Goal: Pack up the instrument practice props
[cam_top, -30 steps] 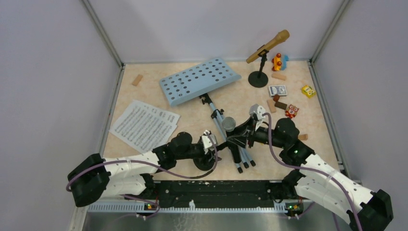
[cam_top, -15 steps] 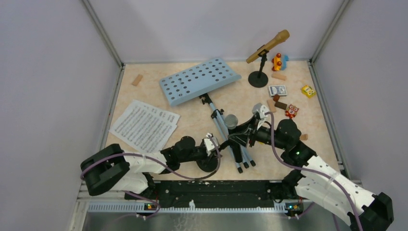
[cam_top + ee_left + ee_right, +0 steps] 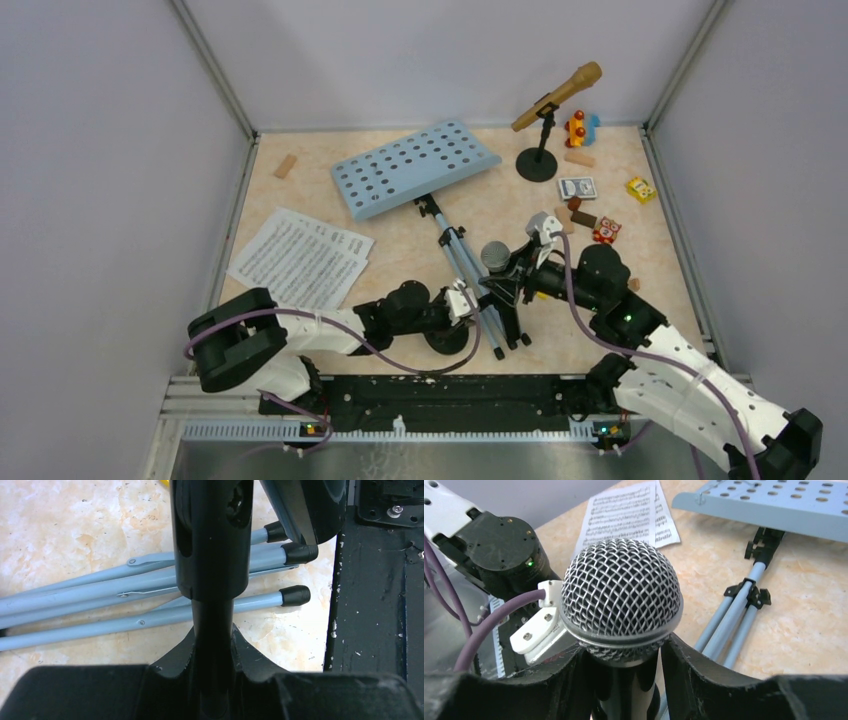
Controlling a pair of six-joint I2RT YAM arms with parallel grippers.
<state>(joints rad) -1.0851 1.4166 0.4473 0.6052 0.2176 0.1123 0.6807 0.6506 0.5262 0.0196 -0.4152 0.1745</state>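
**Top external.** The light blue hole-punched music desk [image 3: 415,168] lies flat at the far middle of the tan table [image 3: 400,240]. Its grey tripod legs [image 3: 462,262] are folded together and point toward the arms. The white printed music sheets [image 3: 300,262] lie loose on the left. At the far right the gold microphone [image 3: 560,93] sits tilted in its black round-based mic holder [image 3: 538,163], near the small box of playing cards [image 3: 577,187] and some scattered toys [image 3: 605,231]. Near the front, the 2 arms meet over a 2nd set. The left gripper [image 3: 468,303] is low, beside the round base of the 2nd mic holder [image 3: 448,340]. The right gripper [image 3: 512,272] is at the black microphone with a silver mesh head [image 3: 495,257].

**Left wrist.** The 2nd holder's black stem runs straight up between the fingers [image 3: 165,665]. The jaws are drawn in narrow and sit against both sides of the stem, so they appear to clamp it. The tripod legs lie on the table just behind.

**Right wrist.** The mesh head fills the middle of the view. The fingers [image 3: 684,675] flank the black handle just under the head, with the jaws about half open. I cannot tell whether they press on it.

**Progress.** No box or bag shows in any view, and none of the props looks put away, so this looks like an early step: parting 1 microphone from its holder. The gold set, the sheets and the desk remain.
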